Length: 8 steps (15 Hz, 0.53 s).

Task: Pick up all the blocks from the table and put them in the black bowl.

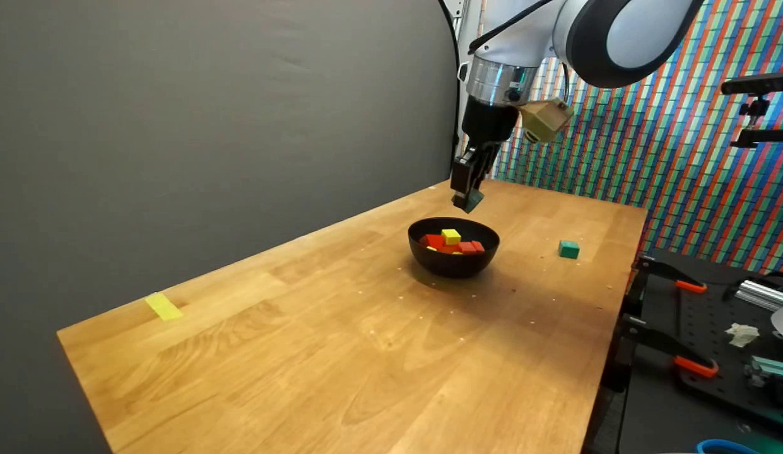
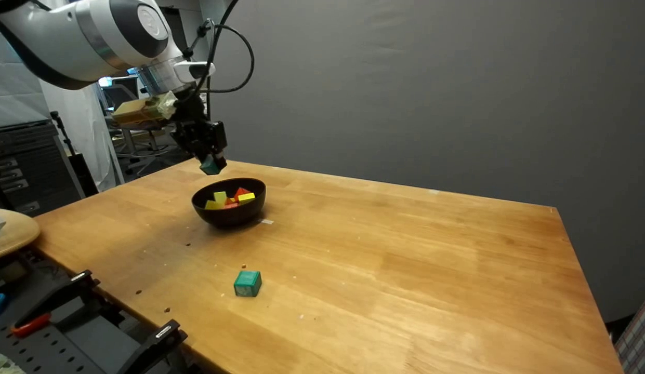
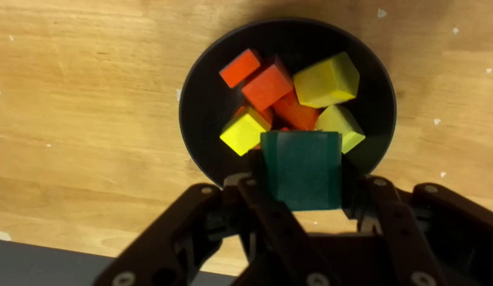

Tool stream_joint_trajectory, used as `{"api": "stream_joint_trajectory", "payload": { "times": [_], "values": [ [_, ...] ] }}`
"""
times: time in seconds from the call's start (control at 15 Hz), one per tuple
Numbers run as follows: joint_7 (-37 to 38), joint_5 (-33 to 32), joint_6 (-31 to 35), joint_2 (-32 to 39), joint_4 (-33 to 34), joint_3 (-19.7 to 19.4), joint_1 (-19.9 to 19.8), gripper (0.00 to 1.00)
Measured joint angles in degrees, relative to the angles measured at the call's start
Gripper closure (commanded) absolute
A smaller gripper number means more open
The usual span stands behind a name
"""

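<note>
Teal, the block [image 3: 304, 172] I'm carrying sits pinched by two opposite faces between my jaws, which are drawn in to its width. It hangs tilted above the black bowl [image 1: 454, 263], clear of the rim in both exterior views; in the wrist view it covers part of the bowl's lower edge, so I judge it short of the middle. Beneath, inside the bowl, lie red blocks [image 3: 267, 86] and yellow blocks [image 3: 325, 82], some touching one another. I take this step to be the release, and I'd do it unhurriedly: ease the load toward the bowl's centre, level out the tilt, come down until it is just above the pile, then part the jaws slowly. Let go too high and it could bounce over the rim; go too low and the spreading jaws might knock the heap or shove the bowl. I'd lift straight up before swinging away. A lone green block [image 2: 247, 284] stands on the bench [image 2: 405, 291], well apart from the bowl, and I reckon it's the last to fetch. Further out, orange-tipped clamps [image 1: 689, 287] sit beside the bench's edge, worth minding on that trip.
</note>
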Motion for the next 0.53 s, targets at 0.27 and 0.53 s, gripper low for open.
{"api": "stream_joint_trajectory", "payload": {
  "times": [0.27,0.53],
  "values": [
    [6.95,-2.28,0.16,5.51,4.77,-0.03,0.24,0.16],
    [6.49,2.6,-2.75,8.75,7.42,-0.01,0.36,0.0]
  ]
}}
